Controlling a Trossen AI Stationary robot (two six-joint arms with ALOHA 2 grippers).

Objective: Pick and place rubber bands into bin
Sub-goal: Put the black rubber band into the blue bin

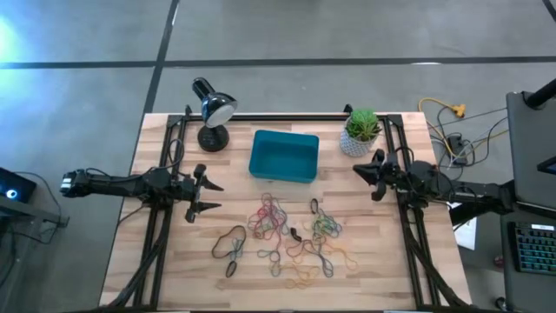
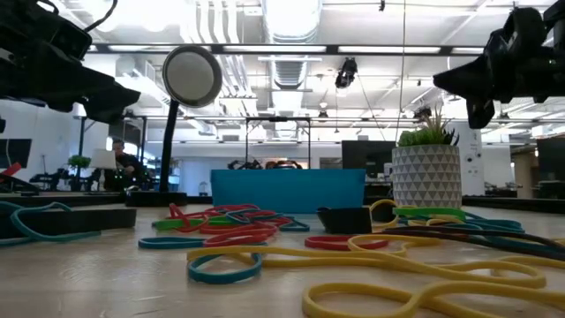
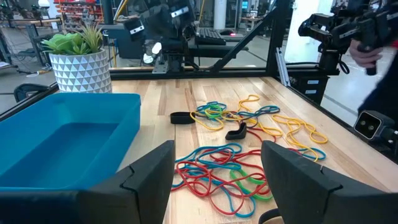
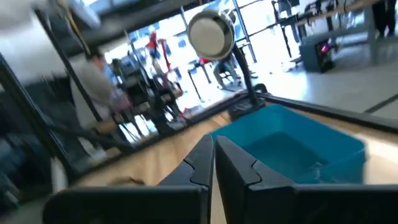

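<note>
Rubber bands (image 1: pixel 291 233) in red, green, yellow, blue and black lie loose in a heap on the wooden table, near its middle and front; they also show in the left wrist view (image 3: pixel 230 165) and the low view (image 2: pixel 265 234). The teal bin (image 1: pixel 284 156) stands behind them, flat on the table, with nothing showing inside it (image 3: pixel 56 143). My left gripper (image 1: pixel 211 196) hovers open at the table's left side, pointing toward the bands. My right gripper (image 1: pixel 358 171) hovers shut at the table's right side, beside the plant pot, its fingers (image 4: pixel 214 163) together and pointing toward the bin (image 4: pixel 298 149).
A black desk lamp (image 1: pixel 211 111) stands at the far left and a white plant pot (image 1: pixel 360 133) at the far right, either side of the bin. Small black pieces (image 3: pixel 236 132) lie among the bands. Black frame rails (image 1: pixel 165 217) run along both table sides.
</note>
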